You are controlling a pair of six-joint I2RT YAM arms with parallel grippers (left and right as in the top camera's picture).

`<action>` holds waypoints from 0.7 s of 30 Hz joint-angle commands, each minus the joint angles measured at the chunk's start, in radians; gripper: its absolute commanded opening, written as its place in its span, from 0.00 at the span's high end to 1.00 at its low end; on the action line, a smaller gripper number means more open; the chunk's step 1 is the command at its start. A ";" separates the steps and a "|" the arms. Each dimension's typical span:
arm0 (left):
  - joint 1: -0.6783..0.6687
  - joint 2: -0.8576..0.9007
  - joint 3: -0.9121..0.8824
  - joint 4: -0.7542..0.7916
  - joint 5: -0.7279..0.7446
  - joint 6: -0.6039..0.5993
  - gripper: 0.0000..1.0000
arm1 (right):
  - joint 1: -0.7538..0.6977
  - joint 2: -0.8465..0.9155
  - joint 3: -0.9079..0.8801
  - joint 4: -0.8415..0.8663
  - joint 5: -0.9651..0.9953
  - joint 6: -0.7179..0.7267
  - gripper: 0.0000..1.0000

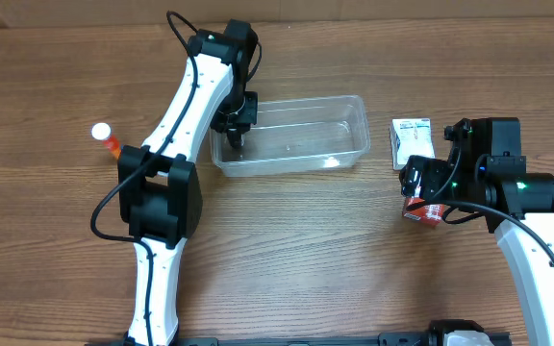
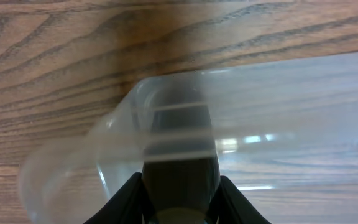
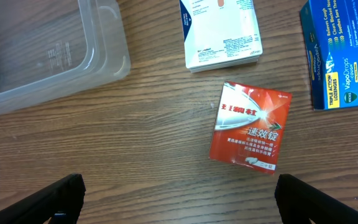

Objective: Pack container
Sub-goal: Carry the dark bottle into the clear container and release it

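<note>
The clear container (image 1: 296, 161) lies on the worktop (image 1: 306, 250) near the middle of its far edge, and the left gripper (image 1: 235, 135) reaches down at the container's left end; its fingers hold a dark object between them, behind blurred plastic. Towards the right edge, the right gripper (image 3: 179, 199) hangs with its fingers spread wide and nothing between them above a red box (image 3: 249, 127). A white box (image 3: 219, 31) and a blue box (image 3: 344, 53) lie just beyond.

Blue box (image 3: 344, 53): "TRIPLE ACTION", "VapoDrops". Red box (image 3: 249, 127): "速效锭". White box (image 3: 220, 31): print too small.
</note>
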 commanded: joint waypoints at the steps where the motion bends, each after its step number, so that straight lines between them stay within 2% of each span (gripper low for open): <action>1: 0.019 -0.004 0.003 0.004 -0.013 -0.010 0.72 | -0.004 -0.006 0.027 0.003 -0.009 -0.003 0.00; 2: 0.020 -0.004 0.003 0.000 -0.013 -0.010 0.57 | -0.004 -0.006 0.027 0.003 -0.009 -0.003 0.00; 5: 0.020 -0.004 0.003 -0.002 -0.013 -0.010 0.40 | -0.004 -0.006 0.027 0.003 -0.009 -0.003 0.00; 16: 0.020 -0.006 0.013 -0.023 -0.005 -0.002 0.34 | -0.004 -0.006 0.027 0.003 -0.009 -0.003 0.00; 21: 0.020 -0.006 0.145 -0.089 -0.007 0.016 0.33 | -0.004 -0.006 0.027 0.003 -0.009 -0.003 0.00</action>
